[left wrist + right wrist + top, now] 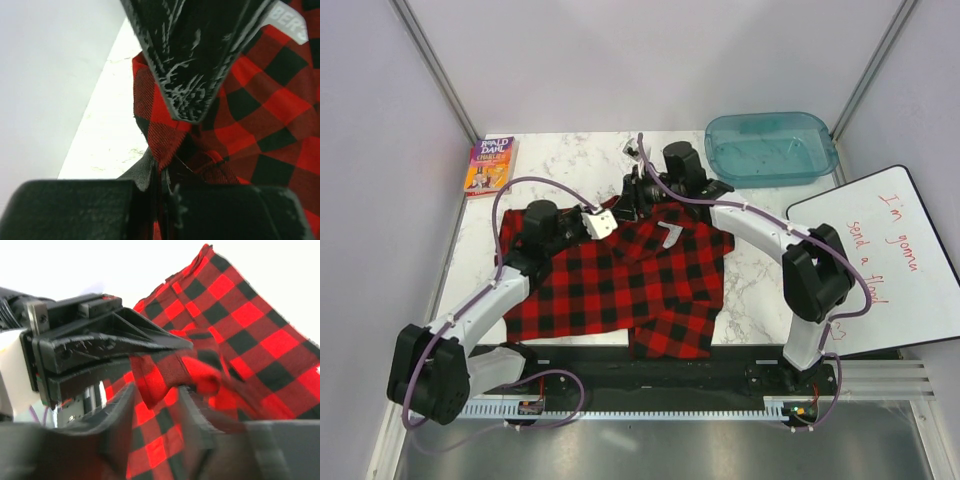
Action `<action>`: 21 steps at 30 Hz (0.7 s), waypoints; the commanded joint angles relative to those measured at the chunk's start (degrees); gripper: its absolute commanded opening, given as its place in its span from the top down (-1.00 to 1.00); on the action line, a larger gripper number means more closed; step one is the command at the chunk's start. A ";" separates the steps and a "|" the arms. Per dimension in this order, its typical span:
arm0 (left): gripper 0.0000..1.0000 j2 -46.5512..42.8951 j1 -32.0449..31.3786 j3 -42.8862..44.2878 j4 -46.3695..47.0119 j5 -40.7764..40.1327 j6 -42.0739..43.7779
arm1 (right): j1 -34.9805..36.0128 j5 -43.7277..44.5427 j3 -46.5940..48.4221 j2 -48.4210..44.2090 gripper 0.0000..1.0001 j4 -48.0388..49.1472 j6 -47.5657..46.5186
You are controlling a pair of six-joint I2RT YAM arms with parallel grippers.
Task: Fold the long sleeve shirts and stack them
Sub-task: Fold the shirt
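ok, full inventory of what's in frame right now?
shirt: 1, red-and-black check, spread mid-table
book: 1, colourful cover, far-left corner of table
tub: 1, clear teal, far-right end of table
whiteboard: 1, white with red handwriting, at table's right edge
table: 1, white marble, under everything
left gripper: 1, black, shut on a fold at the shirt's far edge
right gripper: 1, black, fingers apart around that same fold, right beside the left gripper
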 commanded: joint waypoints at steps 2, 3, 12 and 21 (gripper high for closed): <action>0.96 -6.53 0.14 6.25 -17.05 8.94 0.22 | -7.56 -3.28 4.75 -6.33 -0.41 -11.18 -3.94; 0.96 -7.84 0.14 7.04 -19.81 13.40 0.31 | -9.51 -3.37 5.46 -7.29 -0.51 -13.67 -6.04; 0.96 -15.16 -0.03 17.66 -45.93 43.66 -2.06 | -19.64 4.62 8.27 -5.37 -0.64 -20.90 -18.35; 0.97 -12.34 -0.30 23.48 -61.15 48.52 4.71 | -19.29 8.66 11.00 6.58 -0.08 -20.29 -24.96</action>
